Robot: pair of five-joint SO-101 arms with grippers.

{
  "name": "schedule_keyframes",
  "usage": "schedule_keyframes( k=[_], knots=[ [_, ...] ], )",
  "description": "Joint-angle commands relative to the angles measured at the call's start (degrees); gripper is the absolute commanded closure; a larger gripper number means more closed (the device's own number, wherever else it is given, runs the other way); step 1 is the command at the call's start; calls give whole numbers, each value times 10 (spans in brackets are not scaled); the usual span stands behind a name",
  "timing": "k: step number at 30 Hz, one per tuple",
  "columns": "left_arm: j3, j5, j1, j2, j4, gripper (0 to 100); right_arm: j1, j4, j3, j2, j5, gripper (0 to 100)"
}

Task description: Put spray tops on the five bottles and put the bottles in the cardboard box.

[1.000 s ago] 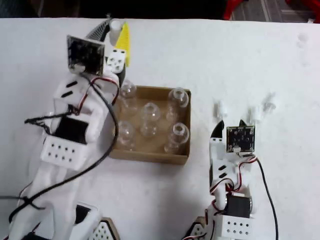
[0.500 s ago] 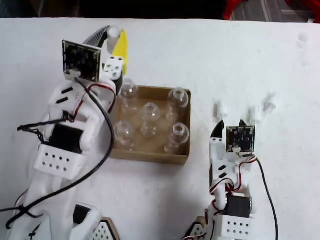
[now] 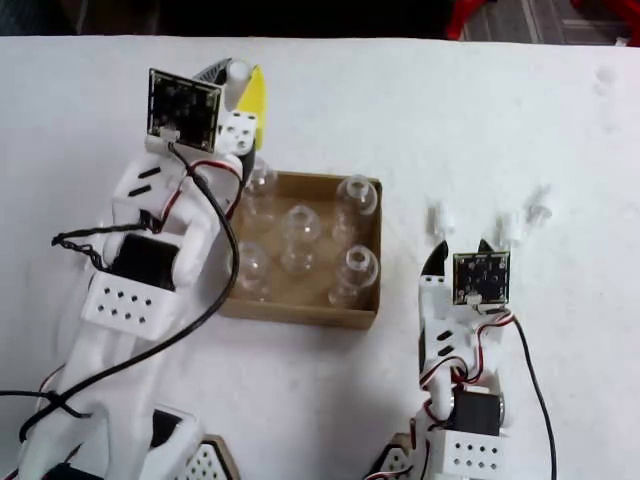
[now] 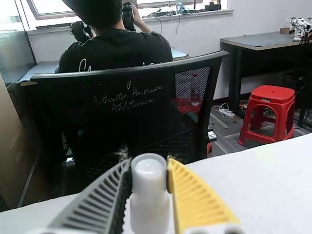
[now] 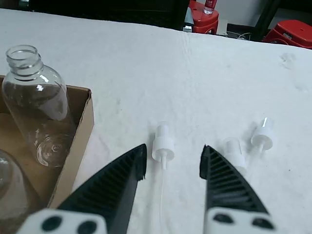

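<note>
Your left fingers (image 4: 195,200) are clenched on a white spray top (image 4: 147,187), held up beyond the far left corner of the cardboard box (image 3: 300,312). The five bottles (image 3: 299,228) stand upright inside that box. Your right fingers (image 5: 114,187) are spread apart and grasp nothing; they sit low over the surface (image 3: 560,130) to the right of the box, pointing at three loose spray tops (image 5: 161,141) lying there, the nearest just ahead of the gap between them.
</note>
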Motion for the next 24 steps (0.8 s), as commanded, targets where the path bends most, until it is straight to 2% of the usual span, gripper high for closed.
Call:
schedule_keyframes(
  k=[1, 6, 12, 17, 24],
  knots=[
    [-22, -4, 7, -15, -18, 977, 0, -4, 5, -2, 6, 840],
    [-30, -7, 11, -42, -23, 977, 0, -4, 5, -2, 6, 840],
    [-30, -5, 8, 4, -25, 977, 0, -4, 5, -2, 6, 840],
    [-24, -4, 7, 39, -76, 977, 0, -4, 5, -2, 6, 840],
    [-24, -4, 9, 42, -76, 977, 0, -4, 5, -2, 6, 840]
  ],
)
